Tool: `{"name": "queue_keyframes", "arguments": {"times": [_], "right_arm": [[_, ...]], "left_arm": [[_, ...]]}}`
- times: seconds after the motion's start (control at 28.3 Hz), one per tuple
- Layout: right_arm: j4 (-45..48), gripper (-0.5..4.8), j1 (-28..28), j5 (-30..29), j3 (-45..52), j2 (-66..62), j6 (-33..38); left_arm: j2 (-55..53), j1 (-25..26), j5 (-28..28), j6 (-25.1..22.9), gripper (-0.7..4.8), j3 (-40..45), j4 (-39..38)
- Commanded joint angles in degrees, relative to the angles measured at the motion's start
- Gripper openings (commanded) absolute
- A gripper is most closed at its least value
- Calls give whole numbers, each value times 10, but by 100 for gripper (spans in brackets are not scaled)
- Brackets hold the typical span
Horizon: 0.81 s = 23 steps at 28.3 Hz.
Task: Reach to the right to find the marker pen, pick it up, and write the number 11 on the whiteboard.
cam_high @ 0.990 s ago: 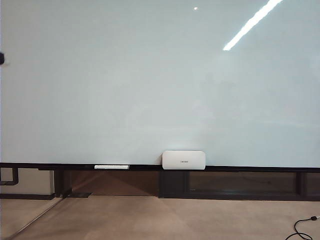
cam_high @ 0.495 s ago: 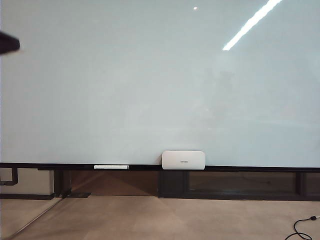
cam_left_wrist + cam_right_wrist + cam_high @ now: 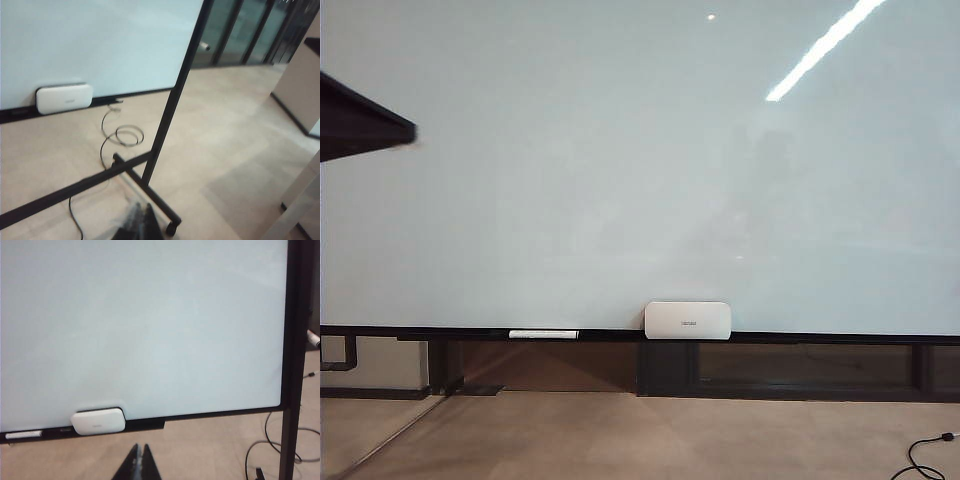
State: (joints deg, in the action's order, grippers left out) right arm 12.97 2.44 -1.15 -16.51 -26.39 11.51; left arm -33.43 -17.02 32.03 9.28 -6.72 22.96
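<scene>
The whiteboard point(image 3: 640, 160) fills the exterior view, glossy and pale, and no number 11 is in view on it. On its dark lower rail point(image 3: 820, 337) lies the marker pen point(image 3: 543, 333), a slim white stick, left of a white rounded box point(image 3: 687, 320). A dark wedge of my left arm point(image 3: 360, 120) juts in from the left edge, high above the rail. My left gripper point(image 3: 143, 205) is blurred, fingers together over the floor by the board's stand. My right gripper point(image 3: 140, 446) is shut and empty, facing the whiteboard point(image 3: 140, 315), below the box point(image 3: 98, 421) and apart from the marker pen point(image 3: 23, 434).
The board's black post point(image 3: 292, 365) and stand bars point(image 3: 75, 187) with a caster point(image 3: 172, 227) rise from the tan floor. A loose cable point(image 3: 122, 135) coils beside them. A white stick-like thing point(image 3: 313, 338) shows past the post. Glass doors point(image 3: 250, 30) stand behind.
The dark left arm has pushed in from the exterior view's left edge, growing from a small tip to a long wedge. Pen, box and board have not moved.
</scene>
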Motion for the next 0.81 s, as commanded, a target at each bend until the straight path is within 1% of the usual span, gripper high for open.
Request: {"name": "queue_keyframes", "arguments": {"times": [0.04, 0.11, 0.21, 0.32, 0.39, 0.5, 0.67, 0.74, 0.81], "right_arm": [[64, -6, 0, 2, -23, -66, -13], [86, -6, 0, 14, -37, -111, -24], [101, -6, 0, 48, -56, -158, -45], [116, -6, -3, 67, -69, -194, -52], [117, -6, -15, 77, -77, -215, -56], [113, -6, -42, 68, -87, -236, -55], [108, -6, -94, 68, -89, -253, -52], [108, -6, -120, 46, -89, -261, -50], [111, -6, -144, 21, -89, -274, -27]], "left_arm": [[-78, 0, 28, -28, -6, -53, 17], [-121, 0, 40, -33, -6, -83, 18], [-179, 0, 38, -40, -6, -122, 30], [-206, 0, 40, -44, -6, -144, 33], [-217, 1, 49, -44, -6, -157, 28], [-227, 1, 72, -45, -6, -171, 25], [-227, 5, 68, -49, -6, -191, 46], [-228, 5, 62, -56, -6, -204, 58], [-228, 5, 61, -64, -6, -218, 70]]}}
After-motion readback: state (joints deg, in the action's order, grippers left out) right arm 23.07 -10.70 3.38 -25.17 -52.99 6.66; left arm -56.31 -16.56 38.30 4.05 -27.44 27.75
